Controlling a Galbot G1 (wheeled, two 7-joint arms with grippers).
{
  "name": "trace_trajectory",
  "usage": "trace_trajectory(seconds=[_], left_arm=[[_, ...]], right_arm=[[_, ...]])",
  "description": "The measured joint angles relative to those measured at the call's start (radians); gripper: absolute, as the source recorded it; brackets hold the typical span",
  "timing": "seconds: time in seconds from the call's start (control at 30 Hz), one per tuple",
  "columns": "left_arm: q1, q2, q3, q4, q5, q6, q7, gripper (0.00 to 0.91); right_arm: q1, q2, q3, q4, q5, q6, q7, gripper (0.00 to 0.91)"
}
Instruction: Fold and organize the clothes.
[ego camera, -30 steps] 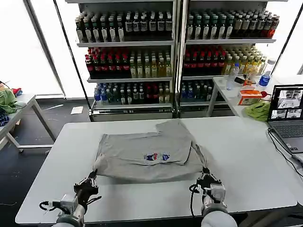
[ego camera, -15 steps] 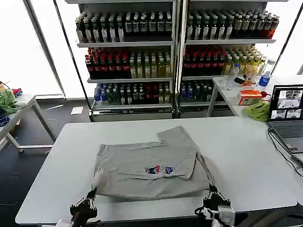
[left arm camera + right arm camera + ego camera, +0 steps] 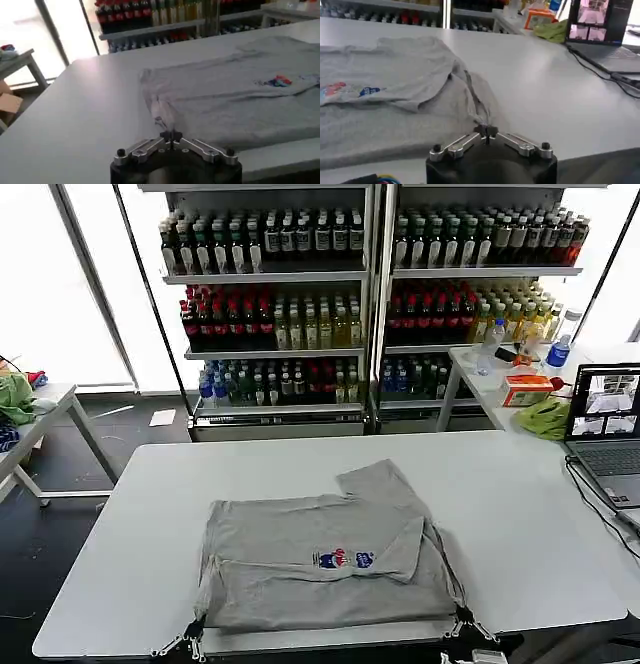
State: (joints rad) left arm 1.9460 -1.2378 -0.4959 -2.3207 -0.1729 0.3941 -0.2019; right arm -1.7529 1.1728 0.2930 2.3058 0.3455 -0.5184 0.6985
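Grey shirt half-folded on surface, near front edge, sleeve sticking out behind. Left gripper and right gripper each pinched on near hem corner. Further folds, tidying left.
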Motion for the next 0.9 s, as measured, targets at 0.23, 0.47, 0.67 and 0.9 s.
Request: trace_trajectory(seconds=[0.23, 0.47, 0.67, 0.9], left_arm=[[0.029, -0.009, 0.014, -0.014, 0.006, 0.008, -0.005, 0.907], [0.032, -0.02, 0.031, -0.046, 0.006, 0.013, 0.0, 0.907], [0.019, -0.021, 0.03, -0.089, -0.009, 0.025, 0.008, 0.907], [-0.056, -0.001, -0.005, -0.112, -0.047, 0.025, 0.023, 0.907]], right_arm=[[-0.033, 0.006, -0.001, 0.02, -0.011, 0.024, 0.014, 0.907], [-0.046, 0.018, 0.023, 0.071, -0.006, 0.049, 0.028, 0.907], [-0.011, 0.034, 0.065, 0.088, 0.0, 0.074, 0.021, 0.907], [0.11, 0.04, 0.106, 0.043, 0.018, 0.09, -0.018, 0.907]])
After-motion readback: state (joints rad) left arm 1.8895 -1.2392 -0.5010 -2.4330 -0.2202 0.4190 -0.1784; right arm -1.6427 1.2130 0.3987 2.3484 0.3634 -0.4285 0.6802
